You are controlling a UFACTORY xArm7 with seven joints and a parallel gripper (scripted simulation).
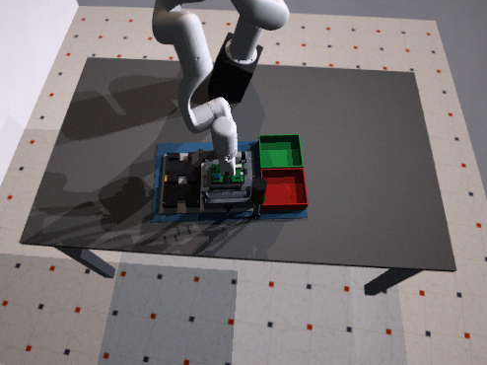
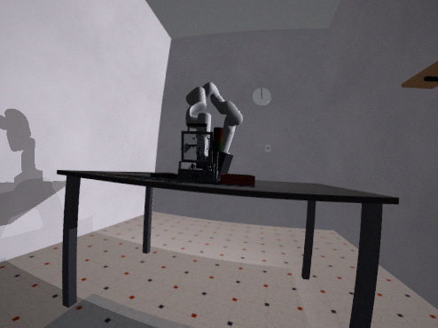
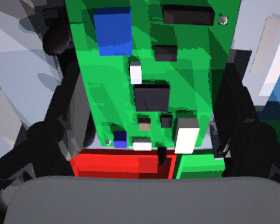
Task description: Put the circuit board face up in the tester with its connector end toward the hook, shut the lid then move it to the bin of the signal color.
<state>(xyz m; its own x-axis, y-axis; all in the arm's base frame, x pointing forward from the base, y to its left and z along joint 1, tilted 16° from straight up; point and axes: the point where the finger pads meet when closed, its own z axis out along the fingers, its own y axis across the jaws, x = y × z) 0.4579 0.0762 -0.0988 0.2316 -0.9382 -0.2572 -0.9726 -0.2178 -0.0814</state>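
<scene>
The green circuit board (image 3: 117,100) (image 1: 217,174) lies face up over the tester's plate, under the lowered arm's wrist. Its white connector (image 3: 186,139) is at the end toward the bins, where a black post (image 3: 162,155) stands against the edge. Silver pin tips show at two corners. My gripper (image 3: 152,80) is down over the tester, with one finger along each long side of the board, and appears shut on it; the lower fingertips are hidden. The tester's lid (image 2: 183,147) stands open. The tray (image 1: 164,174) is left of the tester.
The green bin (image 1: 280,152) and the red bin (image 1: 284,188) stand upright to the right of the tester. The dark signal tower (image 1: 258,191) stands at the tester's front right corner. A blue mat (image 1: 296,215) lies beneath them.
</scene>
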